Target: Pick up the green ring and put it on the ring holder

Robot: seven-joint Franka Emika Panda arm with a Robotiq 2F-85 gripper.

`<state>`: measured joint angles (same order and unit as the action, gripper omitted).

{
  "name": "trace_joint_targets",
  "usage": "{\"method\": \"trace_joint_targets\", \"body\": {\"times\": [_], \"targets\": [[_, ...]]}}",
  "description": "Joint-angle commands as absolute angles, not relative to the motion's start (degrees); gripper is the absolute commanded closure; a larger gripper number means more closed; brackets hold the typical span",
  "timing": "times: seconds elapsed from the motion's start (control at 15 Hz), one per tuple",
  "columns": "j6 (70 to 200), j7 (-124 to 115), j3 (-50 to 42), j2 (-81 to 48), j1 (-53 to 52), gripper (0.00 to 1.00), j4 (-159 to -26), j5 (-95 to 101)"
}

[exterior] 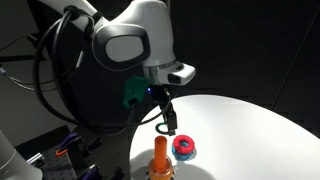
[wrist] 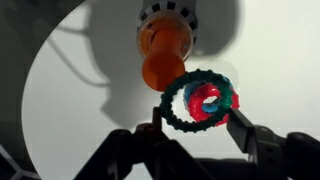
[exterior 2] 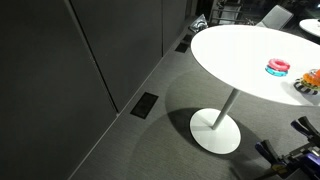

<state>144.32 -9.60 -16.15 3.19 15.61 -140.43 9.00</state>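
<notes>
Green ring (wrist: 169, 102) looks light, with a knobbly rim that should resist slipping; probably slightly soft. Jaws pinch it across its outer rim, near the ring holder (wrist: 163, 55).

1. No text, label, brand name, number or sign can be read in the wrist view or in either exterior view.
2. At 12 o'clock in the wrist view, a band of light and dark blocks (wrist: 170, 12) runs round the foot of the ring holder (wrist: 163, 50). It is too blurred to tell whether these are characters.
</notes>
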Motion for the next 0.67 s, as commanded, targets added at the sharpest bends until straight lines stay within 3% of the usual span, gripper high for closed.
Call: {"method": "trace_joint_targets", "body": {"times": [0.0,0.6], "targets": [[144.28,-8.75,-16.62,5.29,17.06,0.58,-142.66,10.65],[145.98,-9.27,-17.36,5.18,18.30,0.58,-144.82,11.76]]}}
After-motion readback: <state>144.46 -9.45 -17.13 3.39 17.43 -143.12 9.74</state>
